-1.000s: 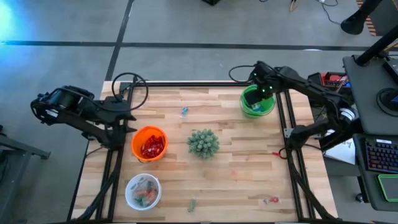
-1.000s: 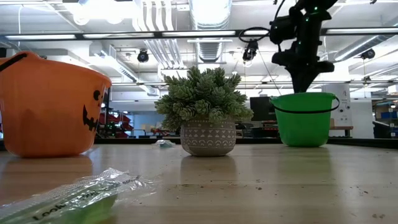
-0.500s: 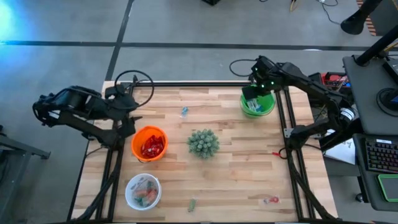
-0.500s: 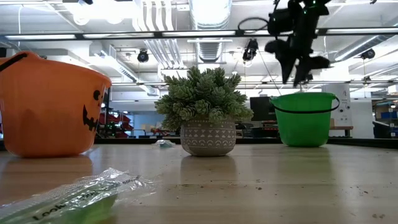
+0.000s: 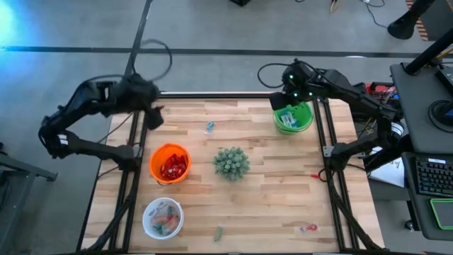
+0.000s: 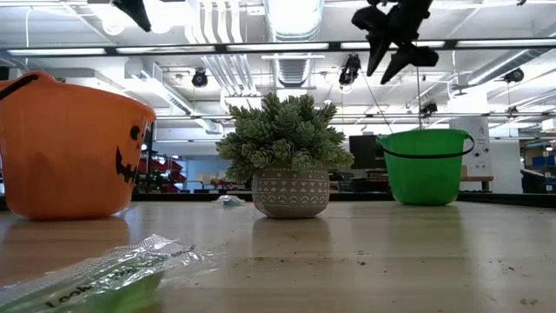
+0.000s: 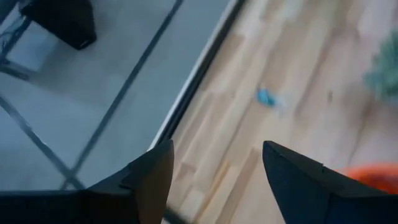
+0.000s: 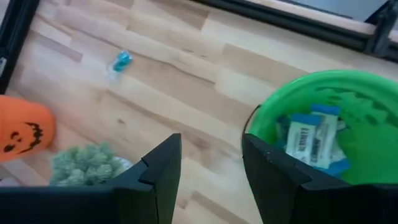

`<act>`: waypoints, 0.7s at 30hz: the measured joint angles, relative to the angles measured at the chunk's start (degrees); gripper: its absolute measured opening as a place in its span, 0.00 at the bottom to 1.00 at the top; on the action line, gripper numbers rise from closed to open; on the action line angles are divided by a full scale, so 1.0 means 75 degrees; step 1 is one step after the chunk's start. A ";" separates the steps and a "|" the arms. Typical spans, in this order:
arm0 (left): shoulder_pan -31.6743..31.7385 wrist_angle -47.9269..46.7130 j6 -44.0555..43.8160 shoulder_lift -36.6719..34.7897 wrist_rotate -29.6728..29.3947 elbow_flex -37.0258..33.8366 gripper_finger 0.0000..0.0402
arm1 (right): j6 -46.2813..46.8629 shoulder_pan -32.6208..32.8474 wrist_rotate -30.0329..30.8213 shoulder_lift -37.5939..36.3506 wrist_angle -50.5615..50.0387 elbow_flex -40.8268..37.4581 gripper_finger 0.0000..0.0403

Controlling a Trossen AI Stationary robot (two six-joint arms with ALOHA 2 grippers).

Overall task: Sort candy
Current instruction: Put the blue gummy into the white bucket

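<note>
The left pincer (image 5: 156,113) hangs open and empty over the far left part of the bench (image 5: 269,205), beyond the orange bucket (image 5: 170,163) of red candy (image 5: 172,168) and the white bowl (image 5: 163,217) of mixed pieces. A small blue candy (image 5: 209,127) lies loose beside the potted plant (image 5: 231,163). The right pincer (image 5: 287,98) hovers with its fingers apart and empty at the rim of the green bucket (image 5: 294,117), which holds blue-and-white bars (image 8: 309,142).

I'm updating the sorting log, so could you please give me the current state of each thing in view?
left gripper: open, empty
right gripper: open, empty
green bucket: upright, holds blue-and-white bars
orange bucket: upright, holds red packets
white bowl: holds mixed candy
potted plant: upright
</note>
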 joint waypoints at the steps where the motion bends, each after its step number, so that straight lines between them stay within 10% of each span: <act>1: 0.0328 0.0241 0.0012 0.0030 0.0178 0.0000 0.57 | 0.0113 0.0086 0.0017 0.0000 -0.0004 0.0000 0.40; 11: 0.2434 0.1482 -0.0101 0.0934 0.2775 -0.0006 0.55 | 0.1084 0.0945 0.0647 0.0003 -0.0005 -0.0178 0.40; 21: 0.2529 0.2035 -0.0995 0.2735 0.3061 -0.0012 0.54 | 0.1646 0.1408 0.0834 0.0003 0.0001 -0.0178 0.39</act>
